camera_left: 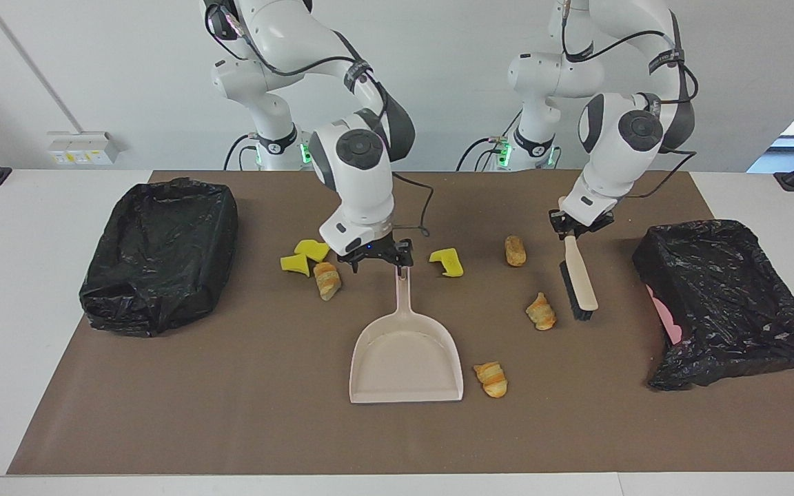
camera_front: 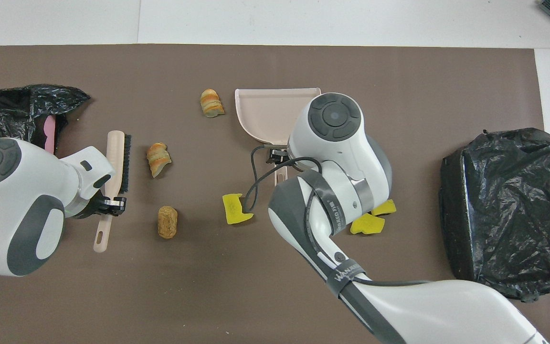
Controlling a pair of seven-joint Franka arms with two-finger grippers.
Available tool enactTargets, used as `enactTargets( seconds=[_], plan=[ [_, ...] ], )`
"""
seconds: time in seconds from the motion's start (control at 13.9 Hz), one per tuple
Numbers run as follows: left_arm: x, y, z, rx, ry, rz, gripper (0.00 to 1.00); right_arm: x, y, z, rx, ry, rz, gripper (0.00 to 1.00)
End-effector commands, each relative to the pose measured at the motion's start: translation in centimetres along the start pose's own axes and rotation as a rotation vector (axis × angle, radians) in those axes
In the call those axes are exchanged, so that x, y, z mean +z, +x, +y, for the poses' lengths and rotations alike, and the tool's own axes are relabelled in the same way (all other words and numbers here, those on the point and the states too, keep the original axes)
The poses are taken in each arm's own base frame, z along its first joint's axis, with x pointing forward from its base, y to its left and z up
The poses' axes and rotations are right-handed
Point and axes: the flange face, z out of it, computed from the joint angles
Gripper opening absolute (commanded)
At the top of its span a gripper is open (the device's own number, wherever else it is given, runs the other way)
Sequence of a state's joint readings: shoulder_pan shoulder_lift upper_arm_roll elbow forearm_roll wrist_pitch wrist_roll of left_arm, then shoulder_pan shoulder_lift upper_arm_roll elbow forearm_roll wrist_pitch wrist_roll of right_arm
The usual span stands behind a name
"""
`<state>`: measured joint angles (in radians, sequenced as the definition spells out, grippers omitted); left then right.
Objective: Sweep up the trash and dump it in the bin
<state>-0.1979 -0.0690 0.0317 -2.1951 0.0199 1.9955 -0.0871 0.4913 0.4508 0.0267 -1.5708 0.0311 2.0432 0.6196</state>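
Observation:
The beige dustpan [camera_left: 405, 358] [camera_front: 265, 110] lies flat mid-mat, handle toward the robots. My right gripper [camera_left: 378, 263] [camera_front: 275, 155] hangs open well above the handle's end, not touching it. My left gripper [camera_left: 576, 226] [camera_front: 109, 204] is shut on the handle of the beige brush [camera_left: 579, 279] [camera_front: 112, 157], bristles down beside a croissant roll [camera_left: 541, 311] [camera_front: 158, 159]. More trash lies loose: rolls [camera_left: 515, 251] [camera_front: 167, 221], [camera_left: 491, 379] [camera_front: 212, 102], [camera_left: 328, 280], and yellow sponge chunks [camera_left: 446, 262] [camera_front: 235, 209], [camera_left: 304, 255] [camera_front: 365, 223].
A black-bagged bin [camera_left: 159, 255] [camera_front: 504, 210] sits at the right arm's end of the brown mat, and another [camera_left: 728, 303] [camera_front: 12, 114], showing a pink edge, at the left arm's end. The right arm hides one roll in the overhead view.

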Motion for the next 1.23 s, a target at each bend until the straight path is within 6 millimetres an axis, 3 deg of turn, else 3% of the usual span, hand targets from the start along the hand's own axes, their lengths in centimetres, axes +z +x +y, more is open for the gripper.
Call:
enactTargets(
  seconds=[0.0, 0.14, 0.29, 0.43, 0.51, 0.65, 0.72, 0.79, 1.01, 1.16],
  plan=[
    [0.7, -0.6, -0.7, 0.001, 0.013, -0.017, 0.0, 1.6, 1.2, -1.5, -0.001, -0.013, 0.039, 1.0],
    [1.3, -0.6, -0.7, -0.005, 0.014, -0.022, 0.0, 2.4, 1.7, -1.8, -0.016, -0.004, 0.08, 1.0],
    [1.3, -0.3, -0.6, -0.008, 0.012, -0.007, 0.0, 3.9, 0.5, -3.5, -0.057, -0.021, 0.083, 1.0],
    [1.9, 0.1, -0.6, -0.006, 0.012, -0.007, 0.0, 3.9, 0.3, -3.5, -0.065, -0.031, 0.081, 0.98],
    [2.0, 0.2, -0.8, -0.009, 0.011, -0.002, 0.0, 3.9, 0.2, -3.4, -0.068, -0.038, 0.075, 0.91],
    [2.3, 0.6, -0.8, -0.01, 0.01, 0.01, 0.0, 4.0, 0.1, -2.6, -0.1, -0.113, 0.056, 0.62],
    [2.5, 1.0, -0.7, -0.009, 0.01, 0.021, 0.0, 4.0, 0.1, -2.4, -0.1, -0.119, 0.043, 0.42],
    [2.4, 1.1, -0.7, -0.007, 0.009, 0.031, 0.0, 3.8, 0.1, -2.3, -0.087, -0.114, 0.033, 0.04],
    [3.7, 1.4, -0.7, -0.002, 0.011, 0.009, 0.0, 3.7, 0.6, -1.7, -0.073, -0.085, 0.017, 0.0],
    [3.6, 1.4, -0.7, -0.001, 0.012, 0.009, 0.0, 1.7, 1.4, -0.3, -0.225, -0.029, 0.0, 0.0]
  ],
)
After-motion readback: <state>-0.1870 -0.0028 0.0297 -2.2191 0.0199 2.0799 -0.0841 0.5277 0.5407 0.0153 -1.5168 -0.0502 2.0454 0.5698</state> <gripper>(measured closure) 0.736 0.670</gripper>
